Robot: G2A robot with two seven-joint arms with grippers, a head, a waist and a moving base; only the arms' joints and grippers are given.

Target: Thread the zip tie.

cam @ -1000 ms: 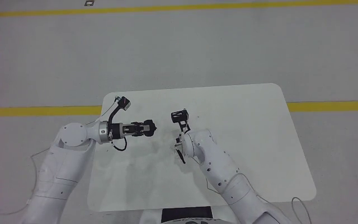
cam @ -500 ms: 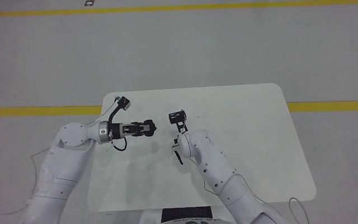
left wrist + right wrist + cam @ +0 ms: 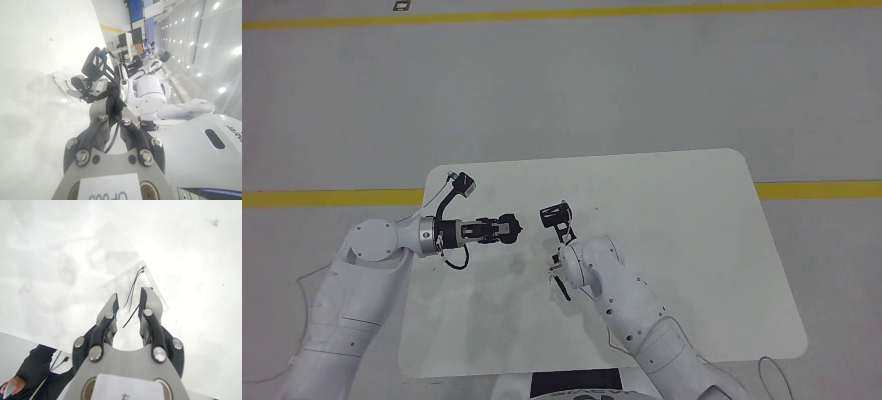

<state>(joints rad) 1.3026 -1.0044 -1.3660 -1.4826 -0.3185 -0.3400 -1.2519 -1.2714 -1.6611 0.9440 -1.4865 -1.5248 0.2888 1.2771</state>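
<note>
while the top view gives us both arms over the white bench, the right wrist view shows us a clear tray with black zip ties lying between the spread fingers of the right gripper. the left gripper is open and empty. white printed labels sit on both wrists.

My right gripper is brushed metal with ribbed black pads; zip ties are thin black plastic, tray clear and glossy, table matt white.
</note>
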